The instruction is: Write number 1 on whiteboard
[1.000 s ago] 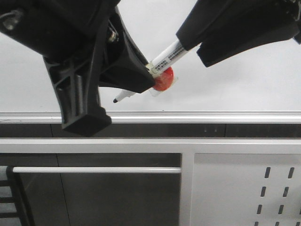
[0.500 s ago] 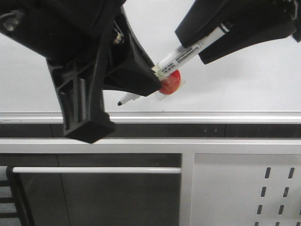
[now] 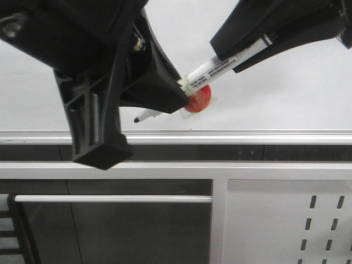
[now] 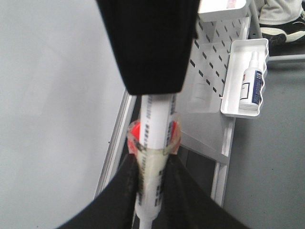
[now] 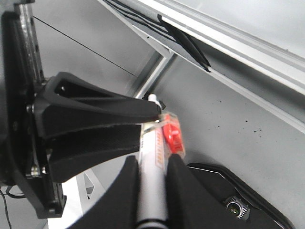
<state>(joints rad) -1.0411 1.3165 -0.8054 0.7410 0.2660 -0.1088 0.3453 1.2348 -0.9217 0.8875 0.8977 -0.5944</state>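
Observation:
The whiteboard (image 3: 286, 93) fills the back, with its silver edge rail (image 3: 247, 135) below; no number 1 stroke shows on it. A white marker pen (image 3: 212, 69) with a red piece (image 3: 199, 99) taped to it slants down to the left, its black tip (image 3: 136, 119) just above the rail. My left gripper (image 3: 179, 91) is shut on the marker's front part (image 4: 155, 119). My right gripper (image 3: 225, 55) is shut on its rear barrel (image 5: 153, 157). In the left wrist view my left gripper (image 4: 151, 183) clasps the taped section. In the right wrist view my right gripper (image 5: 152, 179) clasps the barrel.
Below the rail stand a white frame with a perforated metal panel (image 3: 286, 220) and a silver bar (image 3: 110, 198). A white tray (image 4: 228, 95) on the panel holds a spray bottle (image 4: 250, 81). The two grippers sit close together on the marker.
My right gripper has slid up and to the right along the marker, so more barrel shows. The marker tip and my left gripper have barely shifted.

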